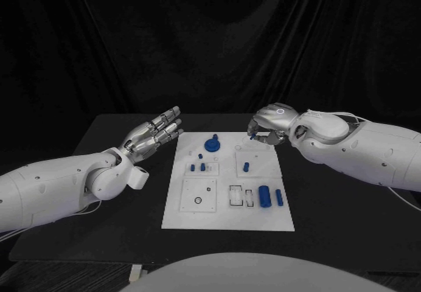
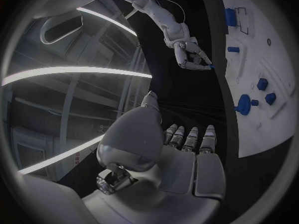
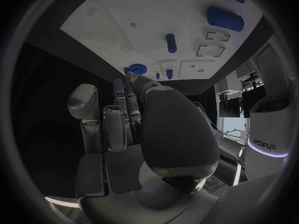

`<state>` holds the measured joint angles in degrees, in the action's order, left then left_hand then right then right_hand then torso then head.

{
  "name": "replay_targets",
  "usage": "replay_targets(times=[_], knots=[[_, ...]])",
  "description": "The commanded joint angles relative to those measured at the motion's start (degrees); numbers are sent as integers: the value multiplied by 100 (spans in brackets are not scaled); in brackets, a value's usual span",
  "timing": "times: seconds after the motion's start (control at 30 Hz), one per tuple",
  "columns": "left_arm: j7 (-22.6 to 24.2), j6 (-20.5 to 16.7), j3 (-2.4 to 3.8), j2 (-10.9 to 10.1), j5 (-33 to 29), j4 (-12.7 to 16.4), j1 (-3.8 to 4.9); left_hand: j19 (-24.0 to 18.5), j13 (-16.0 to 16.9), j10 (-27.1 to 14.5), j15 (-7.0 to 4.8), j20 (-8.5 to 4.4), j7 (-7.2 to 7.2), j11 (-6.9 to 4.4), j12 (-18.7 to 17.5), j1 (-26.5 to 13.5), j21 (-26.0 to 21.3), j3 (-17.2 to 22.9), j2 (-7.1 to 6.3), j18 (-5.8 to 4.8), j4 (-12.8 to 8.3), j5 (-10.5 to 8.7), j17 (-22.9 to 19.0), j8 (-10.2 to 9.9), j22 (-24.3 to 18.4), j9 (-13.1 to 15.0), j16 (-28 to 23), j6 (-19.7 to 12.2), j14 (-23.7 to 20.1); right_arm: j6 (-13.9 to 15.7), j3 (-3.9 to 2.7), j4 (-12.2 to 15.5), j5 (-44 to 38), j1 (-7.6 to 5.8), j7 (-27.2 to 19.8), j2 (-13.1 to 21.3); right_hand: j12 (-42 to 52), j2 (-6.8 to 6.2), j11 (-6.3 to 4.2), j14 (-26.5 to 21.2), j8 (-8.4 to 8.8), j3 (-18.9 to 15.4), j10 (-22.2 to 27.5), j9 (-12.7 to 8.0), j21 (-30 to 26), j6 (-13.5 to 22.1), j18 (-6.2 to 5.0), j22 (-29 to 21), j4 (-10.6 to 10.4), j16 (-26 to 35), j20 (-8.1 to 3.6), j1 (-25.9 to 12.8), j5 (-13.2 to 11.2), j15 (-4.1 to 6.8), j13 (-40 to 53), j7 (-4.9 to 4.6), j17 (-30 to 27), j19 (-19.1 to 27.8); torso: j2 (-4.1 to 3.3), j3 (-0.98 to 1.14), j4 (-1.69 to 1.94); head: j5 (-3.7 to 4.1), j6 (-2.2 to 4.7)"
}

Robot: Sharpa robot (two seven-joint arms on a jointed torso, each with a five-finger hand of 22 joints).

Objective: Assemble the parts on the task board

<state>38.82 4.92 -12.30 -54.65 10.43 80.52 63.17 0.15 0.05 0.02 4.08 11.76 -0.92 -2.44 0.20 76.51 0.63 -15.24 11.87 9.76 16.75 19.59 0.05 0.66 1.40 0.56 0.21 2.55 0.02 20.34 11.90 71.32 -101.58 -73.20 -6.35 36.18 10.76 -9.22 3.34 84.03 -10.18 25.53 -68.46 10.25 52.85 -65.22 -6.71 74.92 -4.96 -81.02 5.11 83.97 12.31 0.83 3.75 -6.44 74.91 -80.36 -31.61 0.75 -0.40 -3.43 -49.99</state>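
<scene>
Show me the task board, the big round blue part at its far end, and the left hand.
task board (image 1: 224, 219), head view, bare near edge of the white plate.
round blue part (image 1: 212, 145), head view, middle of its disc.
left hand (image 1: 154, 136), head view, middle of the hand, fingers spread.

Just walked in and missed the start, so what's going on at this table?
The robot is assembling small blue parts on the white task board. Its right hand is over the board's far right corner, pinching a small blue part in its fingertips. The left hand hovers open beside the board's left edge, holding nothing. Other parts, including a round blue knob, sit on the board.
</scene>
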Motion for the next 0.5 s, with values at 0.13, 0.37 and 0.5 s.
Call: replay_targets(times=[0.13,0.37,0.5], knots=[[387,-28,5,8,-44,-10,-38,3,-5,-2,-14,-11,23,17,-20,-60,-37,-23,5,42,-5,-16,-5,-13,-7,-1,-21,9,-2,133,-3,539,-12,-98,261,144,-26,36,-4,309,-19,-41,-40,17,31,-44,32,667,-4,13,-27,-36,-43,27,2,-6,446,4,-3,-1,2,-38,-1],[401,-61,5,2,-44,7,-53,2,-5,-2,-21,-4,-227,47,-20,-64,-38,-29,33,43,-8,-16,-5,-13,-17,-2,-21,14,-2,-115,-3,1091,-12,-96,341,146,-42,30,-8,314,-8,-41,-45,21,38,-28,32,668,5,1,-32,-29,-52,32,0,-2,459,1,-1,-2,-1,-79,-1],[441,-110,5,1,-44,17,-58,1,-5,-2,-34,-18,-333,70,-20,-81,-41,-40,47,44,-3,-25,-5,-22,-30,-10,-21,-29,-2,-204,-3,1220,-12,-18,351,51,-47,29,-9,316,-3,-41,-46,21,36,-21,32,667,7,0,-33,-27,-53,33,-1,-3,461,0,-2,-2,2,-111,-1]])
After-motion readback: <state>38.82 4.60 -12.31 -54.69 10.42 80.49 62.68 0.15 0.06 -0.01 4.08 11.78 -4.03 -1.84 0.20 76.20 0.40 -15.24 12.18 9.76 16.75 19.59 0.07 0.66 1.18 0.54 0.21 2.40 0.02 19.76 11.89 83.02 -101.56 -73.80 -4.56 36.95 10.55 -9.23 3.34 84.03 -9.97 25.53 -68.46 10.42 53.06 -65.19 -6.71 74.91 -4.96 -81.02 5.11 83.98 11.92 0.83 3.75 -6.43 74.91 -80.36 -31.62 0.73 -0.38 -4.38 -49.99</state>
